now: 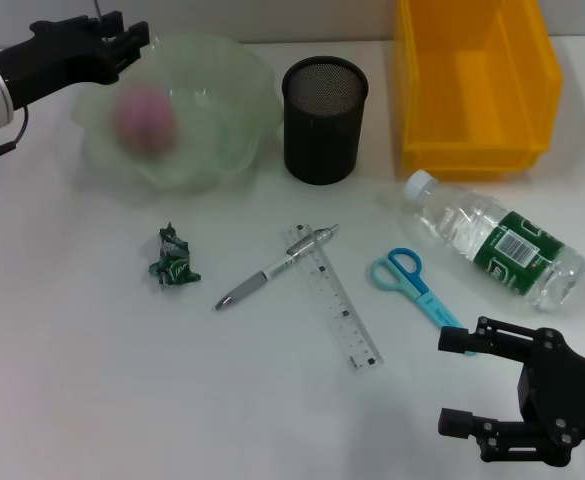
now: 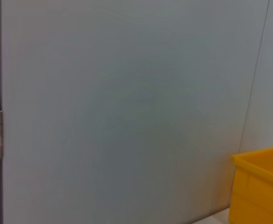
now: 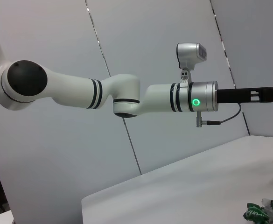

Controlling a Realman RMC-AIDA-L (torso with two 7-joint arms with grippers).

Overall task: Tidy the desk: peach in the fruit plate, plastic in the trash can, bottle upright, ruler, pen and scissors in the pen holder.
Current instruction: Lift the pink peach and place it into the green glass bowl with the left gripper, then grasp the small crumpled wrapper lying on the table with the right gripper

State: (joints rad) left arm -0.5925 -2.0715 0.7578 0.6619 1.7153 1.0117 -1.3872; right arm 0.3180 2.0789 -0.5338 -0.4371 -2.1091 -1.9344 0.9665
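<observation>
Pink and blurred, the peach is seen inside the pale green fruit plate, with the left gripper poised at its far rim — whether its fingers are parted cannot be told. The right gripper is held spread and empty near the scissors, probably readied for the bottle — open table is left around the ruler and pen.

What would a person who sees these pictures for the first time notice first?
Probably the bright yellow bin at the far right of the white desk, with the black mesh pen holder beside it. Next, the left gripper over the far edge of the pale green fruit plate, where the pink peach lies. In front lie the bottle on its side, scissors, ruler, pen and crumpled green plastic, with the right gripper low at the near right.
</observation>
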